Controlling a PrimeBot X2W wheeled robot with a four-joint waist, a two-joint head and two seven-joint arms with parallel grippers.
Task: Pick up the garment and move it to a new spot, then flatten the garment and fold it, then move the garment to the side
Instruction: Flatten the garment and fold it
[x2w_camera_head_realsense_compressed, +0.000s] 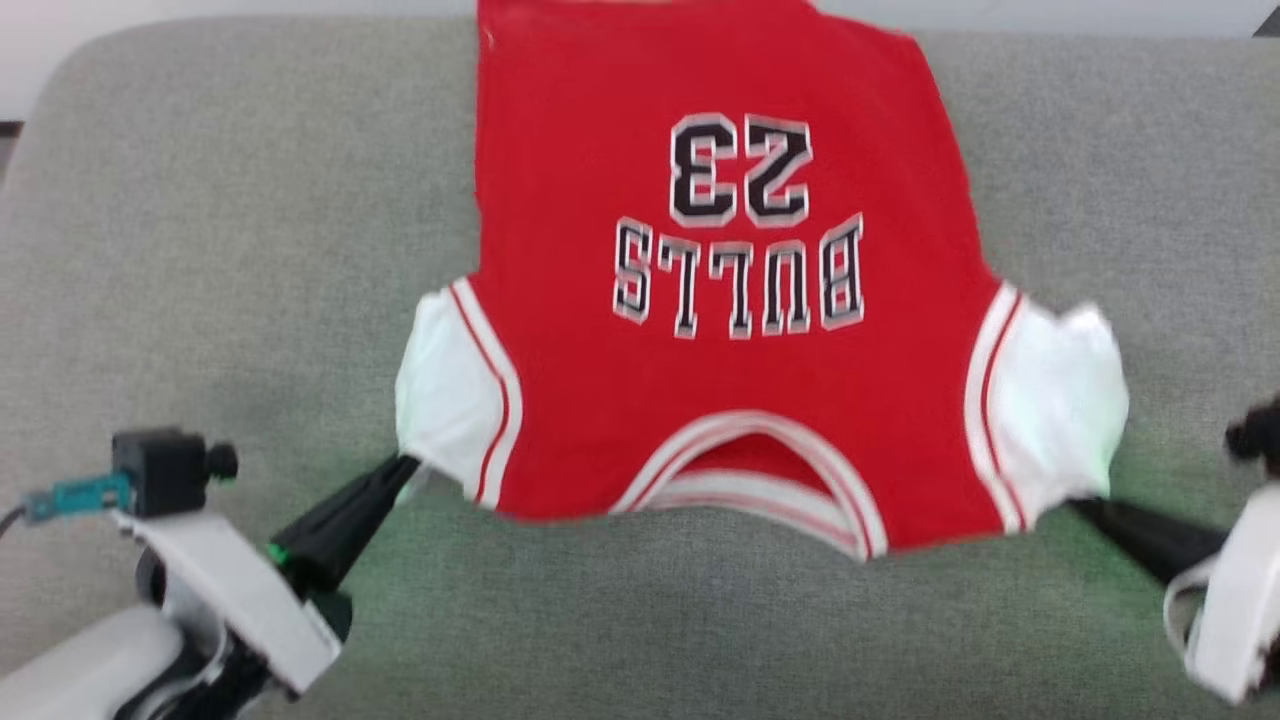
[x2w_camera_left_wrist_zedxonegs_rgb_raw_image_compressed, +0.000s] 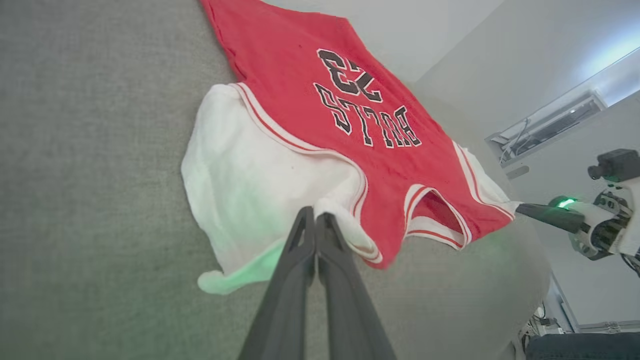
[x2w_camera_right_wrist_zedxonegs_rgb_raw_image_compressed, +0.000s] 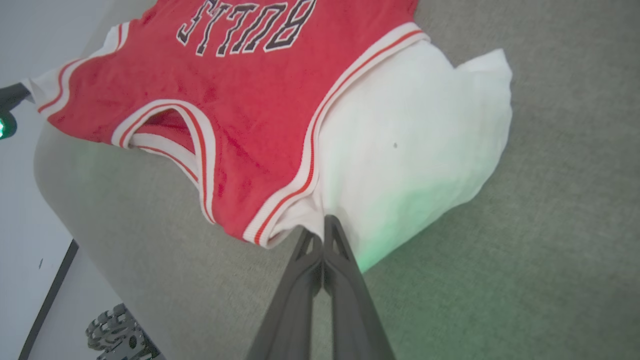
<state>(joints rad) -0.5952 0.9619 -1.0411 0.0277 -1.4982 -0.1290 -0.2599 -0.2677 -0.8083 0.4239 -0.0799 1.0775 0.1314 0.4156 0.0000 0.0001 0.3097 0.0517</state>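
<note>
Left gripper (x2w_camera_head_realsense_compressed: 405, 468) pinches the garment (x2w_camera_head_realsense_compressed: 600, 400) at its 8 o'clock sleeve; right gripper (x2w_camera_head_realsense_compressed: 1082, 506) pinches the 4 o'clock sleeve; grey cushion (x2w_camera_head_realsense_compressed: 200, 220) beneath.

Likely a bare test room: grey upholstered cushion (x2w_camera_head_realsense_compressed: 200, 250), plain white walls (x2w_camera_left_wrist_zedxonegs_rgb_raw_image_compressed: 450, 30), cables (x2w_camera_left_wrist_zedxonegs_rgb_raw_image_compressed: 517, 135) on a ledge (x2w_camera_left_wrist_zedxonegs_rgb_raw_image_compressed: 575, 107).

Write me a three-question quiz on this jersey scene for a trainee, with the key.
1. True or false: the garment is spread over the grey cushion with its neck opening toward the robot.
2. Where does the left gripper pinch the garment? A: at the hem. B: at the shoulder seam, by the white sleeve. C: at the collar.
3. Fill in: the right gripper is ____ on the garment.
Key: 1 true; 2 B; 3 shut.
</note>
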